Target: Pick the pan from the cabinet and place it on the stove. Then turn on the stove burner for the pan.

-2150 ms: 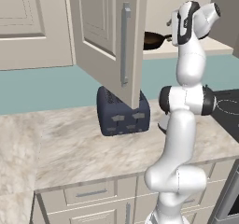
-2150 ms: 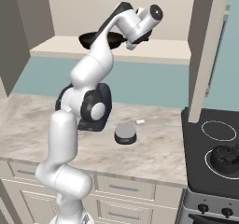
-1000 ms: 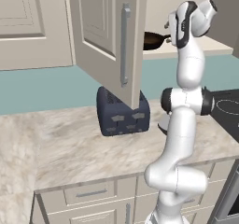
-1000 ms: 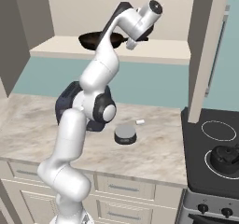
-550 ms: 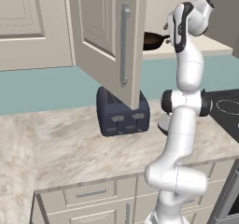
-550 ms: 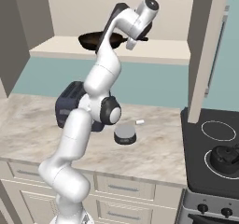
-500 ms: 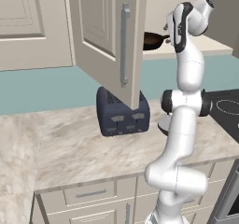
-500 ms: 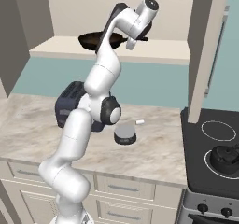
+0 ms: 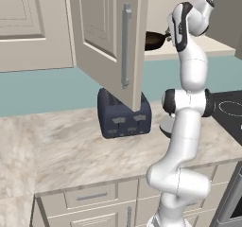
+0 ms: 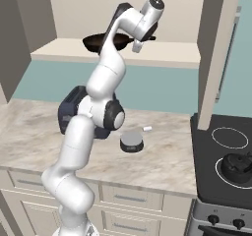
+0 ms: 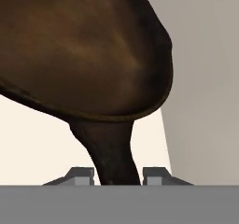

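Observation:
The pan [image 11: 93,45], a dark brown skillet, sits on the shelf [image 10: 162,53] of the open cabinet [image 9: 108,32]. It also shows as a small dark shape in both base views [image 9: 153,39] [image 10: 96,42]. My gripper [image 11: 118,175] is raised to the shelf with the pan's thin handle between its fingertips [image 11: 156,174], which lie close against both sides of it. From the right base view the gripper [image 10: 129,38] meets the handle beside the pan. The stove [image 10: 206,161] lies low to the right, with a white ring burner [image 10: 229,137] at its back.
A black kettle [image 10: 238,167] stands on the stove's front ring. A dark toaster [image 9: 124,115] sits on the counter under the open cabinet door. A small grey round lid-like object [image 10: 132,142] lies on the counter near my arm. Black knobs [image 10: 214,220] line the stove front.
The fingers have closed in from wide open onto the pan handle. The arm has shifted a little, and the pan has stayed on the shelf.

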### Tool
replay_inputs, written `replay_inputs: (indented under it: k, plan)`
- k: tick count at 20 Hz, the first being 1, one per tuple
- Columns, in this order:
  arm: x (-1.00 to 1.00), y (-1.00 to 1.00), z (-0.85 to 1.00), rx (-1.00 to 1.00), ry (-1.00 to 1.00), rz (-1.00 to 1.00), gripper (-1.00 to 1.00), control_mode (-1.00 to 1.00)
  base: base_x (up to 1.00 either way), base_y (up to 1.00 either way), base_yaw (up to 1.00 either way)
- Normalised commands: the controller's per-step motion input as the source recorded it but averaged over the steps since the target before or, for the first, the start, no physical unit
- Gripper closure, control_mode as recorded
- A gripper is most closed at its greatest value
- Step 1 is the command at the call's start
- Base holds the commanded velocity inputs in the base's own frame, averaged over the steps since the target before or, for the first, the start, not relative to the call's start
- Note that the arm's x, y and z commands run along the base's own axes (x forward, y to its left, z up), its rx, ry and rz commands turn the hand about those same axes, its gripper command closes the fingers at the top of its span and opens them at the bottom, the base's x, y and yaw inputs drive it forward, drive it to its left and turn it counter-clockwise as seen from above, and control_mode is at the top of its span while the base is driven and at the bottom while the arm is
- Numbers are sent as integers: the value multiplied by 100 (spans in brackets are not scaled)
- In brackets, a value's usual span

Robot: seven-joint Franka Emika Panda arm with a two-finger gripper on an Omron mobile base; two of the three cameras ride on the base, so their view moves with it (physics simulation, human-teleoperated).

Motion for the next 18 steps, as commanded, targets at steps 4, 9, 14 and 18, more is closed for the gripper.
replay_inputs:
  k: [4,9,14,18]
  plan:
    - [0,-1,-21,0,-2,4,100,-100,0,0,0]
    - [-5,0,-13,2,-15,2,100,-100,0,0,0]
    - [-13,0,-11,5,-24,3,100,-100,0,0,0]
    - [-31,0,-18,5,-25,5,100,-100,0,0,0]
